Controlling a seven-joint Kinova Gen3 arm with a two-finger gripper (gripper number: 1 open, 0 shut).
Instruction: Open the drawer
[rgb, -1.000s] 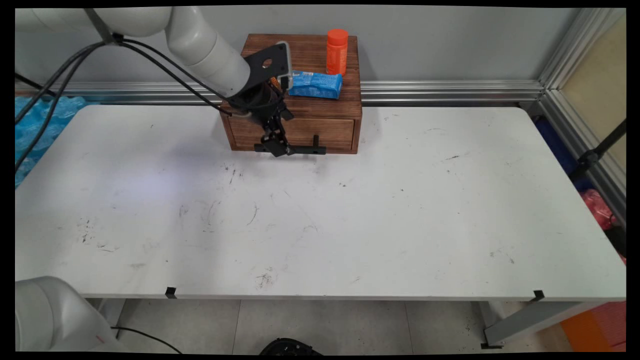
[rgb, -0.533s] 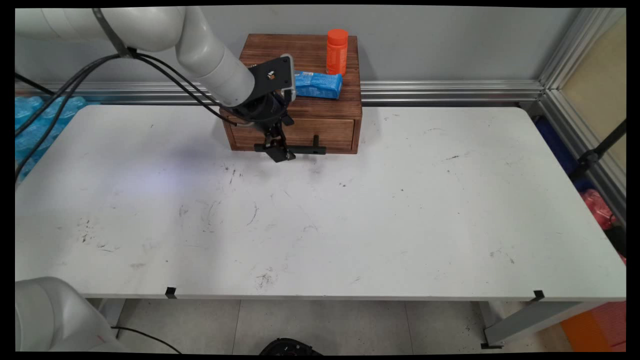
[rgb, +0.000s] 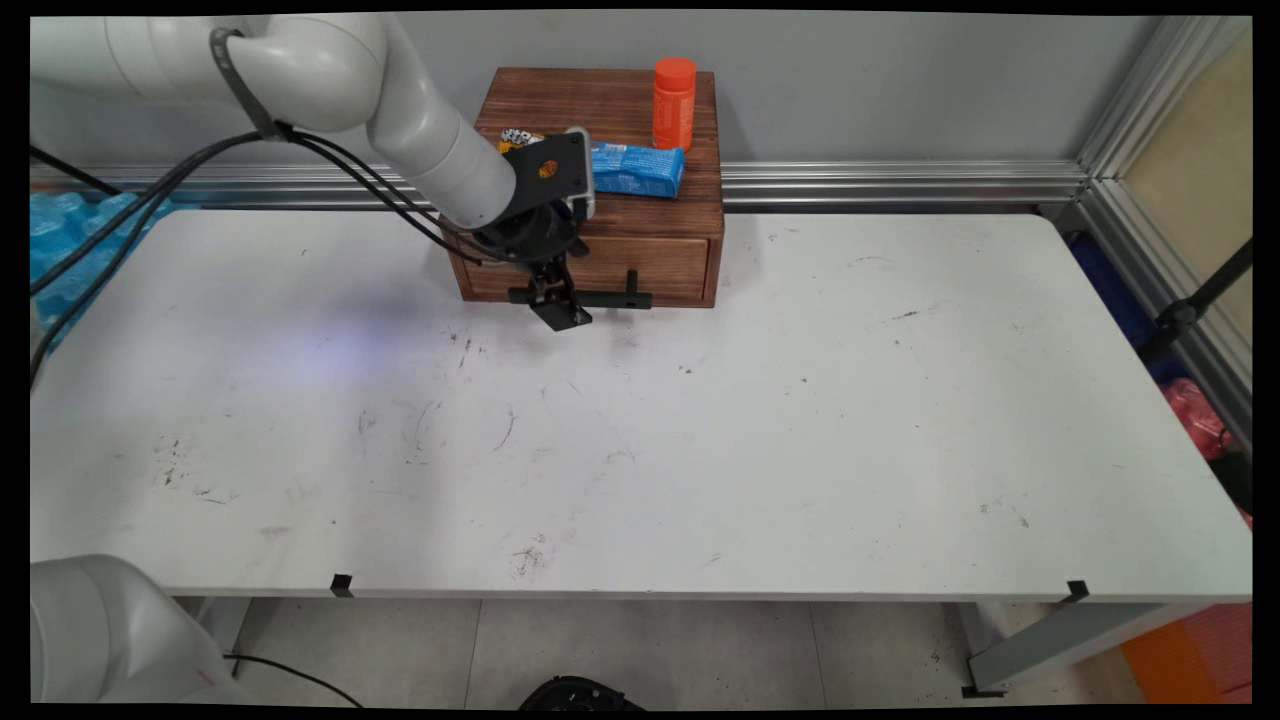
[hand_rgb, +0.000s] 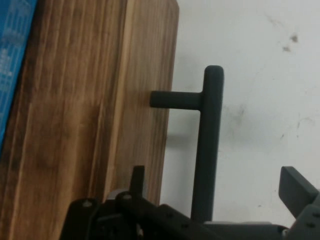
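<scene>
A small wooden drawer box (rgb: 610, 215) stands at the table's back edge, with a black bar handle (rgb: 612, 297) on its drawer front (rgb: 640, 265). My gripper (rgb: 561, 313) hangs low at the left end of that handle. In the hand view the handle's bar (hand_rgb: 208, 145) runs between my two fingers, and the gripper (hand_rgb: 212, 175) is open around it; I see no finger touching the bar. The wooden top (hand_rgb: 75, 125) fills the left of that view. On the box lie a blue packet (rgb: 635, 168) and an upright orange bottle (rgb: 674, 102).
A small patterned packet (rgb: 519, 137) peeks out behind my wrist on the box top. Black cables (rgb: 150, 200) hang from the arm at the left. An aluminium rail (rgb: 900, 180) runs along the wall behind the white table (rgb: 700, 430).
The arm has swung over and the gripper has dropped slightly toward the table's front, staying at the handle's left end. The box and its drawer have not moved.
</scene>
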